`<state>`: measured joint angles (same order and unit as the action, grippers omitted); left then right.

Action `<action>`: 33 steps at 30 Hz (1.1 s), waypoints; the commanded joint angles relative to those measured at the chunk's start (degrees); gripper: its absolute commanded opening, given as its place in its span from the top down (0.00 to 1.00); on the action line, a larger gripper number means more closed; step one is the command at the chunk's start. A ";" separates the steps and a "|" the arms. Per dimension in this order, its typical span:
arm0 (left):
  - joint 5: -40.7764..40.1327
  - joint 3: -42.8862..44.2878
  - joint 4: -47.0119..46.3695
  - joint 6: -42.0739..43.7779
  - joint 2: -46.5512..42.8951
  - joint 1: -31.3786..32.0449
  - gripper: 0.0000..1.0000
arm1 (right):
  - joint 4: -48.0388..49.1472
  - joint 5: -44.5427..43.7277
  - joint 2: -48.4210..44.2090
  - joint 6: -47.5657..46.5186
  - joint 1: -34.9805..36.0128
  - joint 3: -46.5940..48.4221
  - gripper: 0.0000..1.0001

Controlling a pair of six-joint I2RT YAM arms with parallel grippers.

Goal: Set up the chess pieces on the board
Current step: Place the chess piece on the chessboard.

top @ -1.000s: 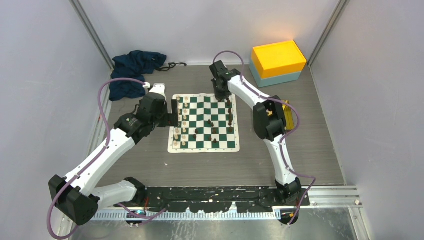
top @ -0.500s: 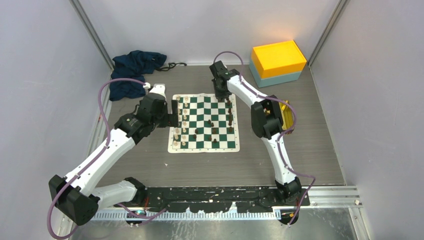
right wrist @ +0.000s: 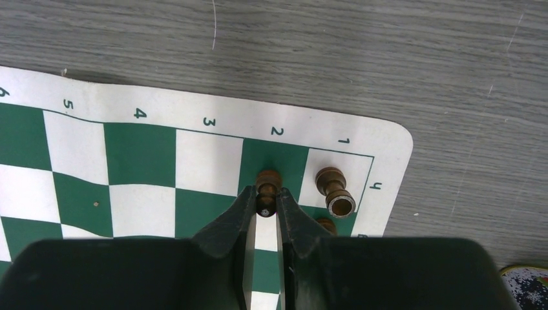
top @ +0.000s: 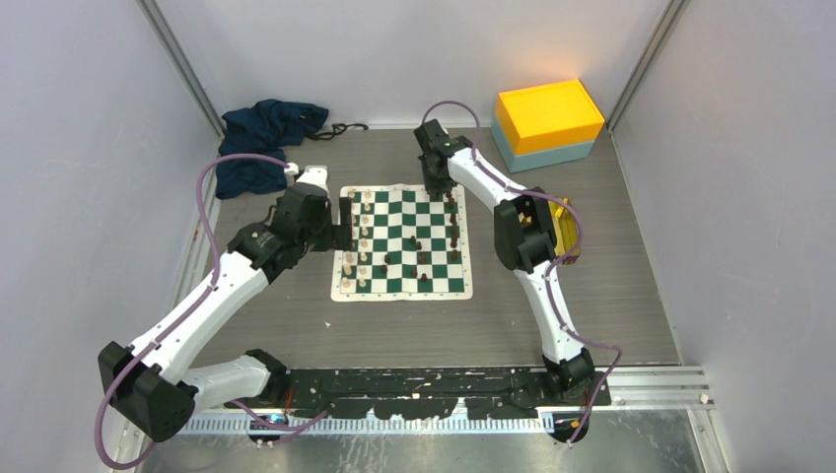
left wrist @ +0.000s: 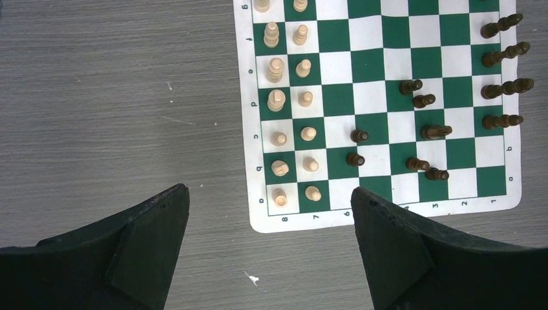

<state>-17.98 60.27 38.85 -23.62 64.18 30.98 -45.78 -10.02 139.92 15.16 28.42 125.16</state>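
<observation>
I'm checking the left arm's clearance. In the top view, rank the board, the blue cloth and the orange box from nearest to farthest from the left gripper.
1. Board: its left edge lies right beside the left gripper.
2. Blue cloth: in the far-left corner.
3. Orange box: in the far-right corner, across the board.

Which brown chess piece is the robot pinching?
The small dark pawn at the green square under the number 2, squeezed between the right fingers. The rook beside it stands free.
</observation>
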 commanded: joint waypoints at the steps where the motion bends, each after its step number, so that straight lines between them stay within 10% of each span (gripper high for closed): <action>1: -0.83 0.72 -1.11 0.59 -0.03 -0.31 0.04 | 0.02 -0.50 -0.42 -0.75 -0.36 1.74 0.93; 10: -0.57 0.47 -1.25 0.52 0.33 -0.31 0.04 | 0.47 1.22 -0.61 -1.65 -0.37 1.87 0.64; 33: -0.33 -0.15 -1.77 -0.19 -0.55 -0.31 0.03 | 3.03 -0.70 -15.10 -5.18 4.64 -6.16 0.61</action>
<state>-17.98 60.16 38.81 -23.62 64.66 30.98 -44.99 -9.56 133.64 11.77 30.94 121.84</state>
